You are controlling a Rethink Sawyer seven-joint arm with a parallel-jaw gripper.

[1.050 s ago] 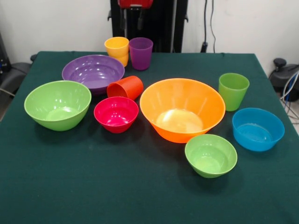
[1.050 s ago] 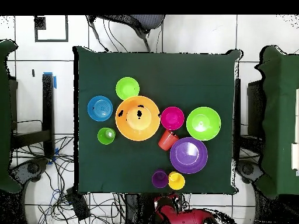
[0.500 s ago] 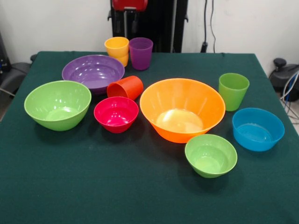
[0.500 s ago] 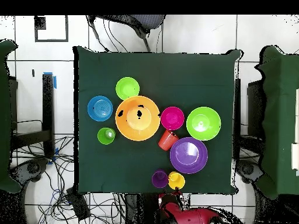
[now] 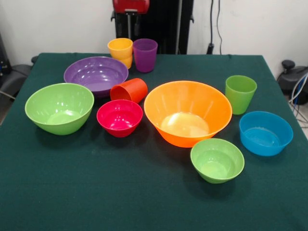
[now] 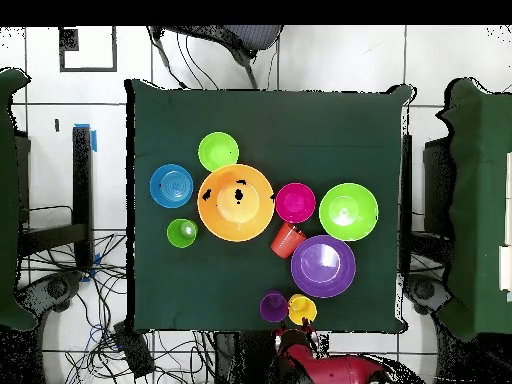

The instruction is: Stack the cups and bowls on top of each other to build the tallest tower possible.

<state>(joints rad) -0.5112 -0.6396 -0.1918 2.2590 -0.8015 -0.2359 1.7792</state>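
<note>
Since a second ago only my arm (image 6: 325, 368) has shifted, sliding a little along the table's edge; every cup and bowl sits where it was. My gripper itself is visible in the overhead view, wide open and holding nothing. The table (image 5: 144, 202) wears a dark green cloth, flat and bare toward the camera's side. On it the orange bowl (image 5: 187, 113) stands near the middle, with the small green bowl (image 5: 217, 160) just in front and the blue bowl (image 5: 265, 133) beside that. The green cup (image 5: 240, 94) stands upright close to the orange bowl. The pink bowl (image 5: 120, 118) sits between the orange bowl and the large green bowl (image 5: 59, 108). The orange-red cup (image 5: 129, 90) lies on its side against the purple bowl (image 5: 96, 74). The yellow cup (image 5: 120, 52) and purple cup (image 5: 145, 55) stand upright together at the far edge. Nothing is stacked yet. Around the table I see a white wall, a pale tiled floor (image 6: 340, 58), cables (image 6: 100, 340) and a chair (image 6: 225, 40).
</note>
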